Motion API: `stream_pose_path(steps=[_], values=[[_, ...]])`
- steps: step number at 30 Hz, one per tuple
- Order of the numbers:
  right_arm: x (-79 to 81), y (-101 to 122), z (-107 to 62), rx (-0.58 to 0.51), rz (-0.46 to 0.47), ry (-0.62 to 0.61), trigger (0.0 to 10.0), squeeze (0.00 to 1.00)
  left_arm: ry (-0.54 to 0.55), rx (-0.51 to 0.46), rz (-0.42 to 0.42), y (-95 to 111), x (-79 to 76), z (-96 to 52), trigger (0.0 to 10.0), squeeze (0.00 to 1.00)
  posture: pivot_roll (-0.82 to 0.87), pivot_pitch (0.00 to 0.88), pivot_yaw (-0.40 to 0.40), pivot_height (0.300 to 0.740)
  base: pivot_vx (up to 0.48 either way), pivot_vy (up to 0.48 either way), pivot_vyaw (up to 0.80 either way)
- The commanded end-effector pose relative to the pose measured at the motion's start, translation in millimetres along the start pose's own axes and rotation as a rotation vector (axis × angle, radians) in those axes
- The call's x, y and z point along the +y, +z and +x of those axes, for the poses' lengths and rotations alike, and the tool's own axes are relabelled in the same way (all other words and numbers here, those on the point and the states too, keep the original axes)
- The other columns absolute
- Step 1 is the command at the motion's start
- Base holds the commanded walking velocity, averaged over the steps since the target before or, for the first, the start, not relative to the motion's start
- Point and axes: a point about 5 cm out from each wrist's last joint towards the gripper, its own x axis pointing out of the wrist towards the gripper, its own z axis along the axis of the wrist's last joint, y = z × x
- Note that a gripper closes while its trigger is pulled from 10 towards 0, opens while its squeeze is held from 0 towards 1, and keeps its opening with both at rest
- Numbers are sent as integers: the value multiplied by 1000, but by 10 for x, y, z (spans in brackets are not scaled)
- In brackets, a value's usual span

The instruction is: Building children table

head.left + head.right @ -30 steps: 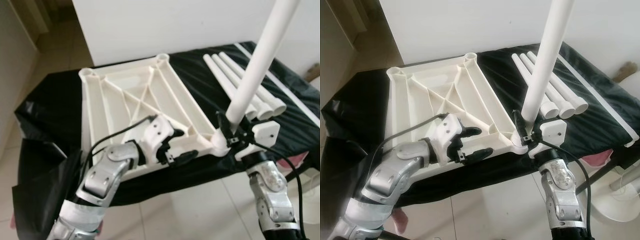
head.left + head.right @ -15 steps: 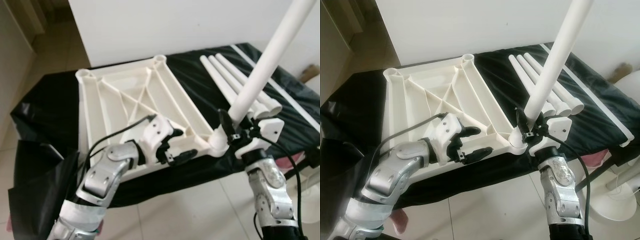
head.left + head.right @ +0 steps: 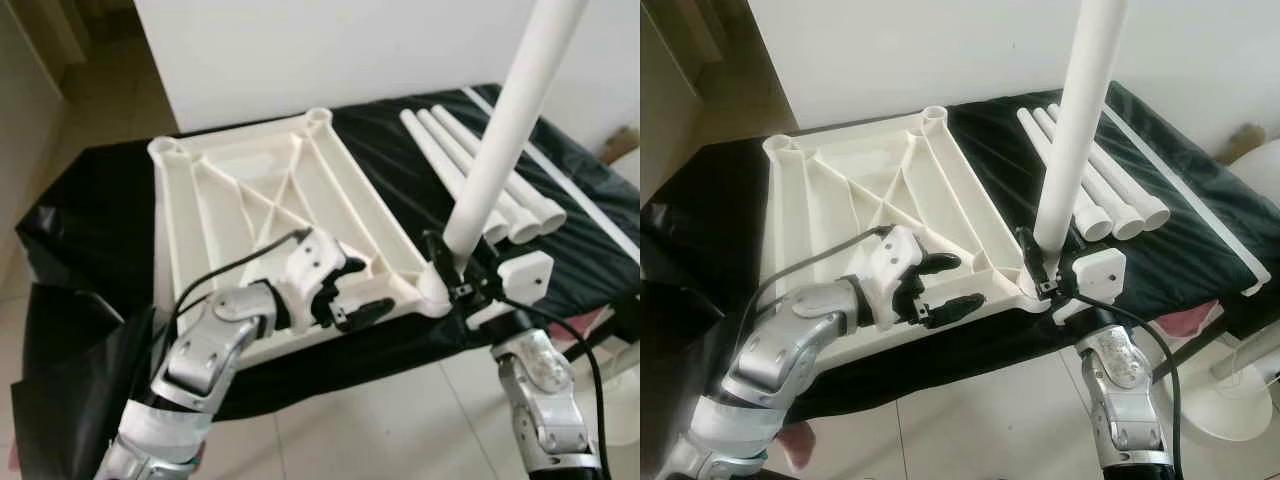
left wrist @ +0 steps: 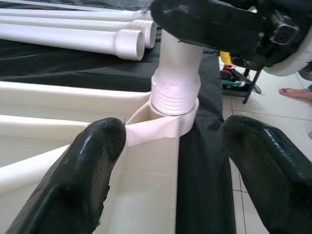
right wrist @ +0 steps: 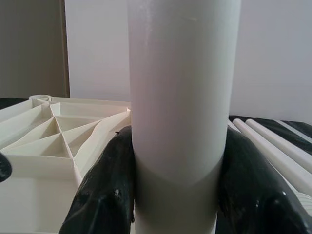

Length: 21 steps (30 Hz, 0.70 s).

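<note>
The right gripper [image 3: 1048,272] pinches the long white plastic leg tube [image 3: 1077,130] upright in the near corner socket of the upturned white ribbed tabletop [image 3: 270,200] (presumably to thread it), while the left gripper [image 3: 352,294], fingers spread, hovers over the near rim.

The tabletop panel [image 3: 260,190] and the legs [image 3: 1095,190] are moulded in smooth, matt white plastic. The bench [image 3: 100,215] is draped in glossy, crinkled black sheeting. The fingers [image 4: 92,161] of the left pincer [image 4: 175,146] are finished in shiny black plastic.
</note>
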Motion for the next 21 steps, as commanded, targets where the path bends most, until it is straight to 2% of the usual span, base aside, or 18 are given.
stream_pose_path(steps=[1, 4, 11, 14, 21], values=[[128, -312, -146, 168, 59, 54, 10000, 0, 46, -11, 12, 52, 30, -18, 10000, 0, -26, 90, 28, 740, 0, 0, 0], [136, -341, -162, 171, 55, 56, 10000, 0, 49, -10, 13, 56, 41, -22, 10000, 0, -25, 91, 31, 740, 0, 0, 0], [121, -385, -79, 210, 178, 14, 10000, 0, 49, -12, 15, 72, 46, -19, 10000, 0, -24, 89, 33, 740, 0, 0, 0], [108, -408, -46, 235, 168, 2, 10000, 0, 49, -11, 18, 73, 46, -23, 10000, 0, -20, 89, 30, 740, 0, 0, 0], [170, -476, -35, 299, 235, 12, 10000, 0, 54, -17, 15, 83, 36, -29, 10000, 0, -18, 85, 26, 740, 0, 0, 0]])
